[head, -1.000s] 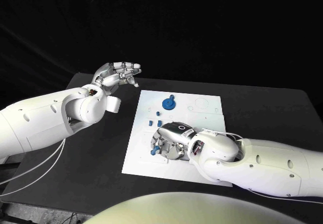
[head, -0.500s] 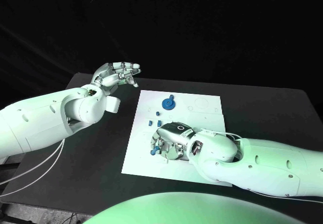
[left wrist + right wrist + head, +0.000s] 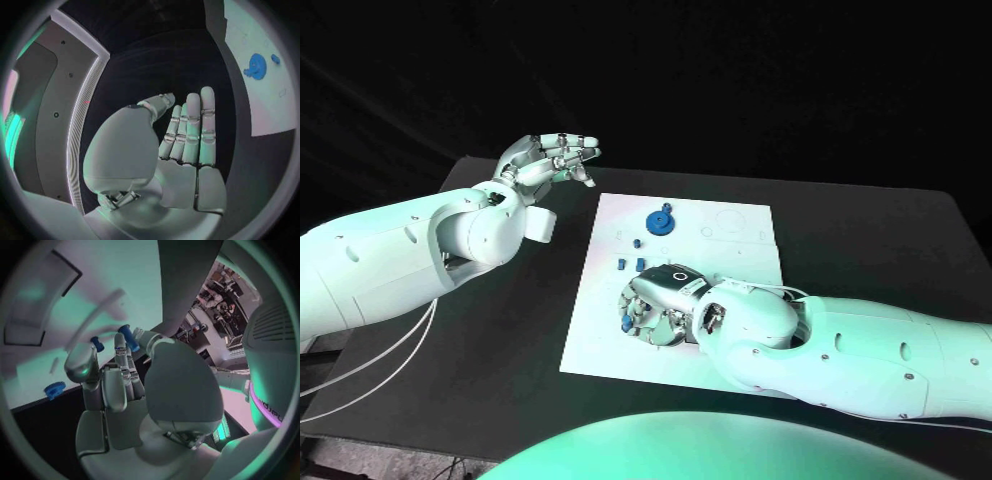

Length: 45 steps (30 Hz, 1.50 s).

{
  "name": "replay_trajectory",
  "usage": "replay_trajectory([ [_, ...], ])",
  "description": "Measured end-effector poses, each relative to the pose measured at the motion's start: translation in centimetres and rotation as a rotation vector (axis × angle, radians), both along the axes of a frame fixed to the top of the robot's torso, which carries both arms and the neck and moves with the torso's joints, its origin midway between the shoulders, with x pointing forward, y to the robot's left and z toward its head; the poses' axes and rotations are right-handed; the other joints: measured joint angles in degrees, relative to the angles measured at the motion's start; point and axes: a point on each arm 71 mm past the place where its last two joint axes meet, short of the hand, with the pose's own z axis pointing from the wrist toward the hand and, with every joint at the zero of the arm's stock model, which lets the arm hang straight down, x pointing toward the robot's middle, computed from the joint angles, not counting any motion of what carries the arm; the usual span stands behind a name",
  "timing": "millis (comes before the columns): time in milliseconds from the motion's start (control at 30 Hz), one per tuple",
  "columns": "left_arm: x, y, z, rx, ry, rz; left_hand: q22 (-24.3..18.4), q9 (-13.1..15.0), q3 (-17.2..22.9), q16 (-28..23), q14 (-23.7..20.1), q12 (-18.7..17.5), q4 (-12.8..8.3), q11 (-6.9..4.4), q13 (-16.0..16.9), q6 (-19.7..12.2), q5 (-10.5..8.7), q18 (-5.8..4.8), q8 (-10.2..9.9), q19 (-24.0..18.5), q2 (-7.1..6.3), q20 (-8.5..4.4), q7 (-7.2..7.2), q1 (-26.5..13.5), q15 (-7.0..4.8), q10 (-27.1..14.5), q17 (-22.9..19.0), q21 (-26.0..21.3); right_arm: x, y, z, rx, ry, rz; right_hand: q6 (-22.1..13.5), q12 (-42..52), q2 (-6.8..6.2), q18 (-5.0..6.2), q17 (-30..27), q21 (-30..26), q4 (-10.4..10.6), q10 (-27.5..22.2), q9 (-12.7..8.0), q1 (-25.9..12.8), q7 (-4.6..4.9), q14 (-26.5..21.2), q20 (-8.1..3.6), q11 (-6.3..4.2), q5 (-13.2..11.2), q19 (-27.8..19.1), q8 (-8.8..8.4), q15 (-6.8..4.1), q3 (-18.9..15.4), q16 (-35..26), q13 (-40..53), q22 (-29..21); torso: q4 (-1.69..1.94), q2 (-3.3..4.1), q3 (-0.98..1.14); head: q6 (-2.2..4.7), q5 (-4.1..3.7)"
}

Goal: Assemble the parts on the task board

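Head view: compared with a second ago, the right hand [image 3: 661, 300] and its forearm have barely moved, and the small blue part [image 3: 630, 322] is still at its fingertips; the left hand [image 3: 554, 160] has not moved. The right hand is held palm down above the near half of the board with its fingers curled over that part, but whether they grip it or merely touch it cannot be told from above. The left hand hangs raised off the board's far left corner, fingers loosely together, holding nothing. A round blue part [image 3: 661, 220] with a short stub pointing to the far side lies on the board's far half, and small blue pegs [image 3: 635, 263] lie in a loose row between it and the right hand. Dark table [image 3: 502, 340] lies bare left of the board.

Left wrist view: the left hand [image 3: 181, 145] is flat, fingers straight and side by side, with the round blue part [image 3: 256, 66] well apart on the board.

Right wrist view: the right hand [image 3: 119, 385] has a short blue peg [image 3: 129, 337] pinched between thumb and fingertip, its long axis tilted, near another peg [image 3: 97, 343] at a neighbouring fingertip. A knurled blue piece [image 3: 54, 389] lies near the board's edge.
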Motion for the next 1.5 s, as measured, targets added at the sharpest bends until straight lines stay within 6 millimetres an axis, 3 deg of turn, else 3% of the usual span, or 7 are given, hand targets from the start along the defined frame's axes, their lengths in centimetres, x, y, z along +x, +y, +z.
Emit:
replay_trajectory([
  [533, 0.0, 0.1, 0.0, 0.001, 0.002, 0.001, 0.0, 0.0, -0.2, 0.0, -0.2, 0.0, -0.2, 0.22, 0.0, 0.0, 0.00, 0.01, 0.0, 0.0, 0.23, 0.00, 0.00, -0.2, 0.21, -0.2, -0.1, 0.0, -0.4, -2.1, 1.2, 0.096, -0.023, -0.064, -3.1, 1.8, -0.16, -0.93, 2.7, 3.4, -0.4, 1.9, -1.7, 1.1, 0.10, 0.0, -0.01, -0.63, 0.0, 1.3, -2.64, 0.00, -4.4, 1.0, 1.3, 0.0, -0.09, -0.03, 0.08, 0.00, -0.20],
  [633, 0.0, 0.1, 0.0, 0.001, 0.003, 0.000, 0.0, 0.0, -0.2, 0.0, -0.2, 0.0, -0.2, 0.21, 0.0, -0.2, 0.00, 0.00, 0.0, 0.0, 0.23, 0.00, 0.20, -0.2, 0.22, -0.2, -0.1, 0.0, -0.3, -3.4, 2.3, 0.150, -0.035, -0.090, -2.2, 2.9, -0.17, -0.94, 3.6, 4.6, -0.4, 3.7, -1.8, 2.2, -0.34, 0.2, -0.41, -0.99, 4.8, 1.7, -2.61, -0.24, -4.7, 1.5, 2.3, 0.0, -0.13, -0.08, 0.09, 0.00, -0.38],
  [800, 0.0, 0.2, 0.0, 0.001, 0.003, -0.001, 0.0, 0.0, -0.2, 0.0, -0.2, 0.0, -0.2, 0.21, 0.0, -0.2, 0.00, 0.00, 0.0, 0.0, 0.23, 0.00, 0.20, -0.2, 0.22, -0.2, -0.1, 0.0, 1.3, -7.8, 4.2, 0.214, -0.012, -0.216, 1.0, 5.9, -0.83, -0.94, 5.2, 5.8, 1.0, 7.1, -1.5, 1.6, -0.28, 0.0, -0.42, -1.23, 5.3, 2.1, -0.73, -0.44, -6.7, 2.3, 5.1, 0.0, -0.18, -0.16, 0.06, 0.11, -1.21],
  [967, 0.0, 0.2, -0.1, 0.003, 0.006, -0.002, 0.0, 0.0, -0.2, 0.0, -0.2, 0.0, -0.2, 0.21, 0.0, -0.2, 0.00, 0.00, 0.0, 0.0, 0.23, 0.00, 0.20, -0.2, 0.21, -0.2, -0.1, 0.0, 2.7, -13.0, 4.5, 0.229, 0.076, -0.384, 1.4, 19.3, 0.60, -0.94, 5.3, 7.6, 4.4, 6.5, 1.7, -1.9, -1.82, 0.0, -1.24, -2.58, 5.5, 2.9, 4.06, -1.51, -15.4, 2.4, 19.1, 0.0, -0.40, -0.29, -0.04, 0.17, -2.66],
  [1133, -0.1, 0.4, -0.3, 0.004, 0.009, -0.004, 0.0, 0.0, -0.2, 0.0, -0.2, 0.2, -0.2, 0.21, 0.0, -0.4, 0.00, 0.00, 0.0, -0.2, 0.23, 0.16, 0.00, -0.2, 0.21, -0.2, -0.1, 0.0, 2.7, -17.0, 4.2, 0.215, 0.150, -0.507, -0.3, 73.6, 6.44, -1.84, 8.7, 11.5, 5.5, 9.4, 7.0, -3.5, -2.78, 0.0, -1.75, -2.99, 6.0, 4.0, 10.27, -2.28, -31.4, 6.3, 68.6, 0.0, -0.88, -0.53, -0.13, 0.13, -4.34],
  [1233, -0.2, 0.3, -0.3, 0.004, 0.010, -0.007, 0.0, 0.0, -0.2, 0.0, -0.2, 0.2, -0.2, 0.21, 0.0, -0.4, 0.00, 0.00, 0.0, -0.2, 0.23, 0.21, 0.00, -0.2, 0.22, -0.2, 0.0, 0.0, 2.2, -18.3, 3.8, 0.197, 0.190, -0.542, -0.7, 82.2, 7.25, -1.84, 8.7, 11.1, 5.5, 9.4, 7.9, -2.6, -2.36, 0.0, -1.75, -2.99, 6.0, 4.0, 11.41, -2.28, -36.9, 7.0, 70.2, 0.0, -1.21, -0.67, -0.21, 0.13, -5.07],
  [1500, -0.2, 0.3, -0.4, 0.004, 0.014, -0.013, 0.0, 0.0, -0.2, 0.0, -0.2, 0.2, -0.2, 0.21, 0.0, -0.4, 0.00, 0.00, 0.0, -0.2, 0.23, 0.21, 0.00, -0.2, 0.21, -0.2, 0.0, 0.0, 0.3, -19.6, 2.0, 0.126, 0.258, -0.595, -0.7, 83.9, 7.14, -1.84, 8.7, 12.1, 5.7, 9.4, 8.1, -2.6, -2.33, 0.0, -1.54, -2.99, 6.0, 4.2, 11.90, -2.28, -39.3, 7.3, 70.3, 0.0, -1.77, -0.99, -0.33, 0.09, -5.62],
])
